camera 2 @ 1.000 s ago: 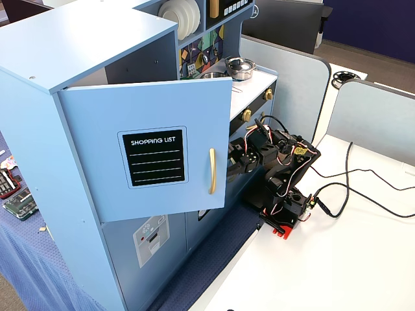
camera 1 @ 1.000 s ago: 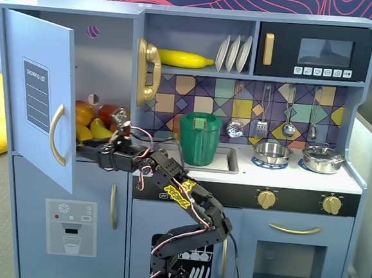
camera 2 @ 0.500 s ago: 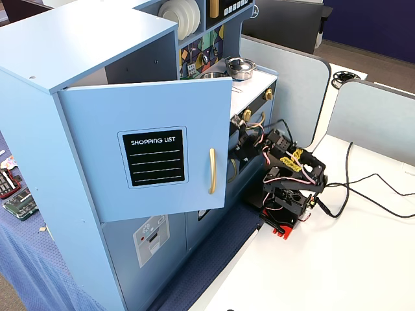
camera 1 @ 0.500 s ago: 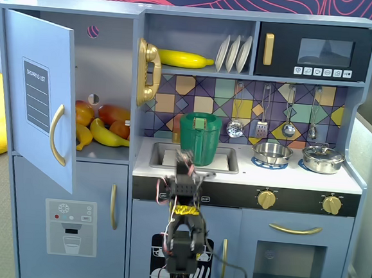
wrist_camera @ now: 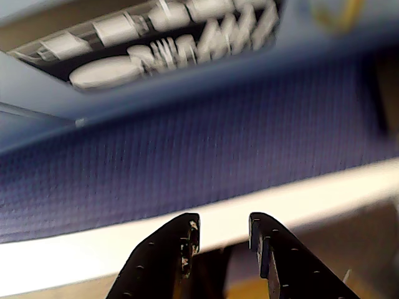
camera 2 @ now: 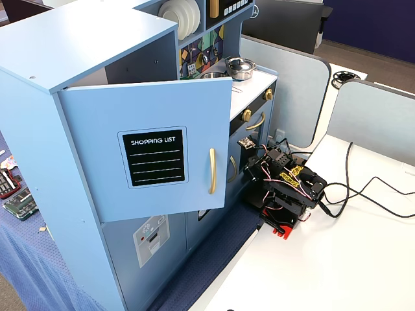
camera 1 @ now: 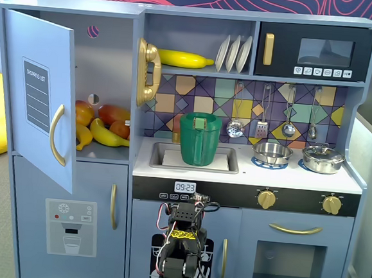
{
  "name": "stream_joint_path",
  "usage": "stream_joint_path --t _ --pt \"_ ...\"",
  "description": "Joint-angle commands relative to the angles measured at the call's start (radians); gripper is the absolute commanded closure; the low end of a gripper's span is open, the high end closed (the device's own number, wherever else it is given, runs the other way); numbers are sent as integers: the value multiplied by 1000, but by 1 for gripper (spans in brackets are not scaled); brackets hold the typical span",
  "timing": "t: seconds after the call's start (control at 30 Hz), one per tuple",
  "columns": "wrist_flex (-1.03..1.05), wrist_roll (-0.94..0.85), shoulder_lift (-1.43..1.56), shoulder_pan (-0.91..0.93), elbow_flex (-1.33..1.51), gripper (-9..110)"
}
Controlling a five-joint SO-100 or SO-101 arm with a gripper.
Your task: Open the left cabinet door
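The left cabinet door (camera 1: 38,95) is blue-grey with a black "SHOPPING LIST" panel (camera 2: 154,157) and a curved gold handle (camera 1: 57,135). It stands swung open, leaving the fridge compartment uncovered; it also shows in a fixed view (camera 2: 149,97) with its handle (camera 2: 211,170). My arm (camera 1: 181,242) sits folded low in front of the kitchen's lower middle, far right of and below that door. In the wrist view my gripper (wrist_camera: 224,227) is open and empty, its black fingers (wrist_camera: 181,249) over the mat and table edge.
Fruit (camera 1: 103,123) lies inside the open compartment. Below is the door with a water-dispenser graphic (camera 1: 69,226). The dishwasher-print door (wrist_camera: 168,37) is just ahead of the gripper above a blue mat (wrist_camera: 187,143). Cables (camera 2: 363,194) trail over the white table (camera 2: 324,272).
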Motion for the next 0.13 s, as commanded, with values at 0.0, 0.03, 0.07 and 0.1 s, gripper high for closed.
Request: stream_joint_path --t 0.0,0.03,0.07,0.1 --pt "74 75 8 -60 -3 101" --pt "89 78 8 -61 -3 101" --pt "106 78 8 -61 -3 101" --pt "127 57 8 -61 -3 101"
